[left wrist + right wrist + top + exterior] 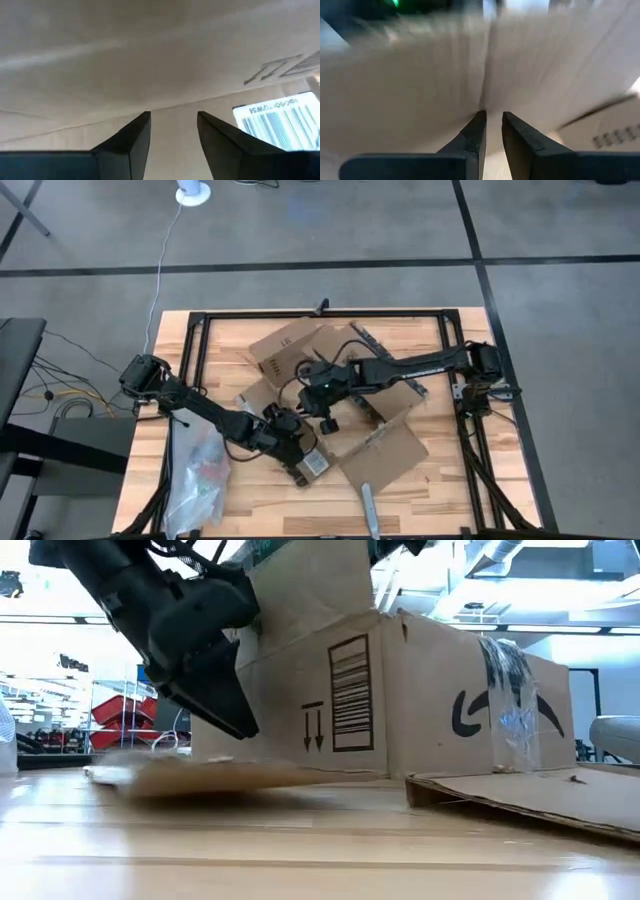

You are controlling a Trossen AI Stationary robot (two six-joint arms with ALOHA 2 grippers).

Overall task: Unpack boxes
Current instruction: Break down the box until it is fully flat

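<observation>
Even, bright overhead light in high view, soft shadows under arms. Low view: backlit room, ceiling glare, near bench (300, 860) blurred. Right wrist view smeared by motion blur; left wrist view soft, barcode label (280, 125) out of focus

From my console, a clear plastic bag (195, 475) lies on the wooden table (450, 480), out to the side of the jaws of the left gripper (297, 450), near but apart. A grey tool (368, 508) (what kind, I cannot tell) lies beyond those jaws at the table's edge. Red bins (125, 710) stand well behind them in the room.
</observation>
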